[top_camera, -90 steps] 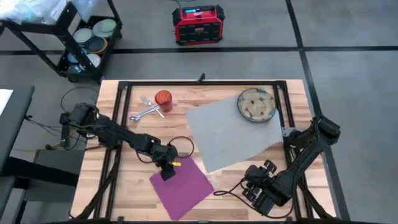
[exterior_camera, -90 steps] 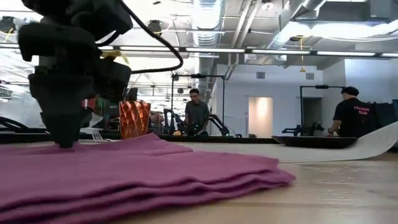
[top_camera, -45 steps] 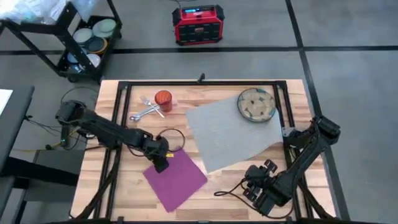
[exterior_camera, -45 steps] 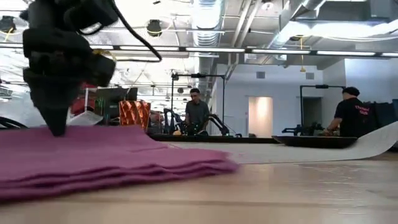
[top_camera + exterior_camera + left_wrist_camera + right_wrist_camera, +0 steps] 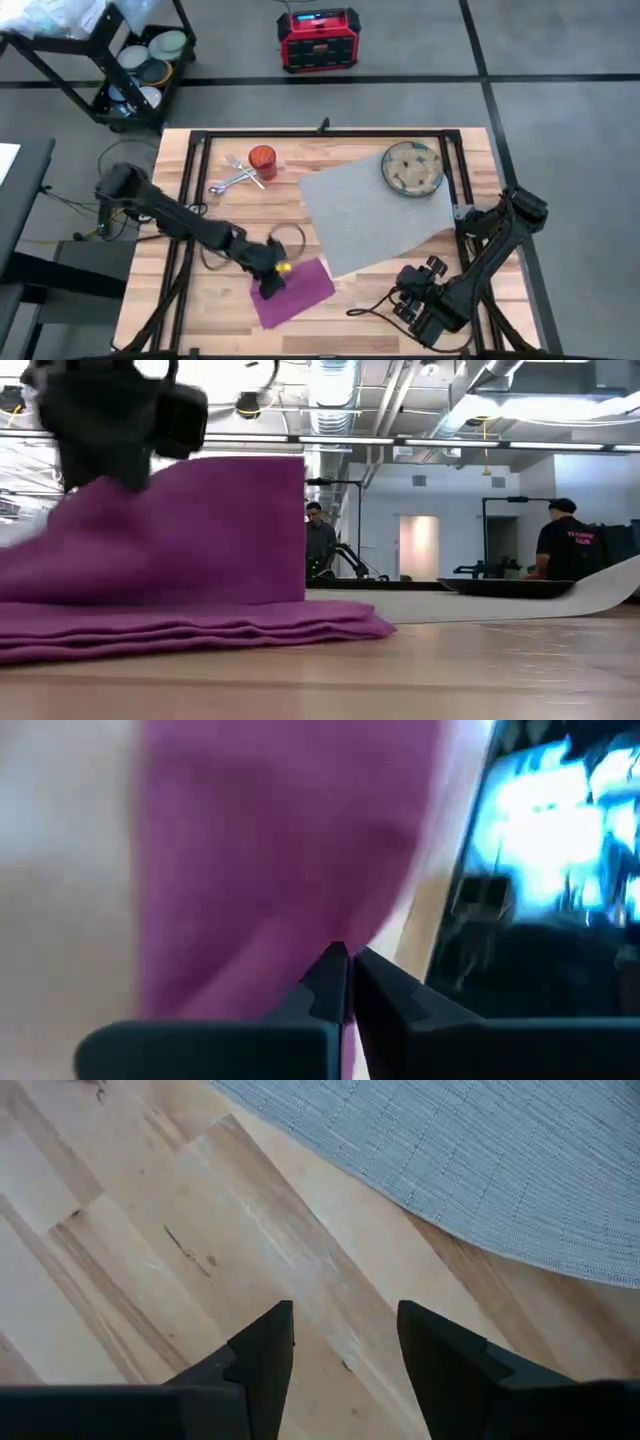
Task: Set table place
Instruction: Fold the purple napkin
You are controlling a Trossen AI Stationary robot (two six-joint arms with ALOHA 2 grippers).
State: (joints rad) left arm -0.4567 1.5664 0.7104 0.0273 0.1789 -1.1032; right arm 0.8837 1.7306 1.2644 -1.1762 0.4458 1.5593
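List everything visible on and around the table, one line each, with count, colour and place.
table: one, light wood planks, black frame.
mat: one, grey, right of centre, lying askew.
plate: one, beige patterned, on the mat's far right corner.
cup: one, orange, far left part of the table.
cutlery: steel, piled beside the cup; count unclear.
napkin: one, magenta, near edge left of the mat, one part lifted.
red box: one, on the floor beyond the table.
cart: one, black, far left, holding dishes.
people: two, in the room behind.
left end effector: shut on the napkin.
right end effector: open, over bare wood near the mat.
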